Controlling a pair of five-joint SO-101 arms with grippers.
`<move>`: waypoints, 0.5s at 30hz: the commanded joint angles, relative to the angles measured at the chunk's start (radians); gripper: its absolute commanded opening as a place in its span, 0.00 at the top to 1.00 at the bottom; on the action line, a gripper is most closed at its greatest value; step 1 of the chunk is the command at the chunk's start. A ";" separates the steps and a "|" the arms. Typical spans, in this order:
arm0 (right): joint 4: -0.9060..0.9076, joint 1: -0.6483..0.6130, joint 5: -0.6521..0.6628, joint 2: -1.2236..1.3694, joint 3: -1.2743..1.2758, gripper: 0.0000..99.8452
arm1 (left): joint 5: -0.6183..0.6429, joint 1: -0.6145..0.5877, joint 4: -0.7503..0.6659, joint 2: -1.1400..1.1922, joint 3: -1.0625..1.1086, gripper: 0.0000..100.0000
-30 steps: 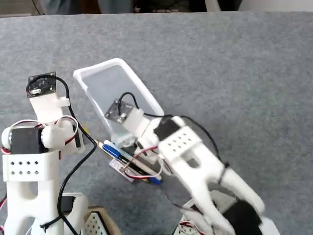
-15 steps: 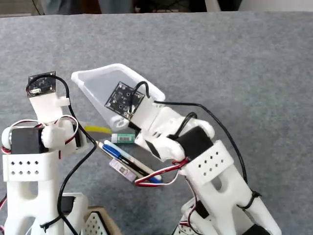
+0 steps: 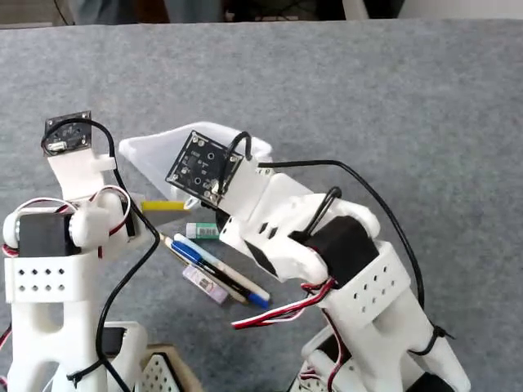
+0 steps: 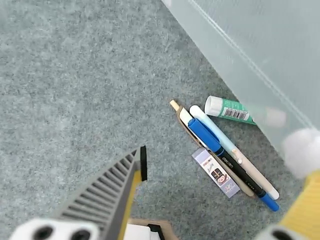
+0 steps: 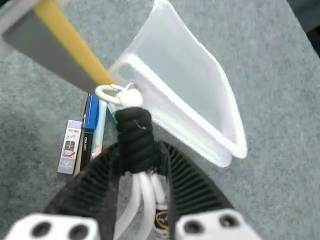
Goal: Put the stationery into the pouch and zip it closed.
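We look down on a grey felt table (image 3: 425,106) with two white arms side by side at its near edge. The right arm stretches forward over a translucent white pouch (image 3: 151,151), which lies left of centre. In the right wrist view one end of the pouch seems raised off the felt.

The right gripper (image 5: 140,148) is clamped on the pouch's pull cord (image 5: 134,131), a black wrapped knot with white strands trailing between the jaws. The left gripper (image 4: 220,182) hovers over the felt with its jaws wide apart and nothing in them. One yellow-taped finger (image 5: 65,35) reaches to the small ring at the pull.

All the stationery is outside the pouch, on the felt just beside its near end. We see a bundle of pens (image 4: 225,150) lying touching side by side, a green-and-white tube (image 4: 229,110) and a small lilac eraser (image 4: 216,172).

We judge the step in hand to be opening the zip. It should go best if the right clamp stays firm on the cord and the left jaws close on the fabric by the ring, so the two pull along the zip line and not across it.

The pouch's long axis runs from the clamped end, away from the stationery, toward the table's left side. We cannot tell whether its mouth gapes. The pens lie on a slant from the left arm toward the right arm's base.
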 commanded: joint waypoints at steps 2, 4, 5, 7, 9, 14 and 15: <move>0.005 -0.017 0.000 -0.028 -0.051 0.99 | 0.011 -0.002 -0.020 -0.015 -0.024 0.53; 0.005 -0.017 0.000 -0.028 -0.051 0.99 | 0.011 -0.005 -0.014 -0.015 -0.061 0.53; 0.005 -0.015 0.000 -0.028 -0.050 0.99 | 0.011 -0.005 -0.003 -0.015 -0.084 0.53; 0.005 -0.015 0.000 -0.028 -0.050 0.99 | 0.011 -0.005 0.011 -0.015 -0.125 0.53; 0.005 -0.015 0.000 -0.028 -0.050 0.99 | 0.011 -0.007 0.008 -0.014 -0.142 0.53; 0.008 -0.015 0.000 -0.028 -0.050 0.99 | 0.011 -0.007 0.006 -0.009 -0.136 0.53; 0.006 -0.015 0.000 -0.028 -0.051 0.99 | 0.011 -0.007 0.006 -0.008 -0.125 0.53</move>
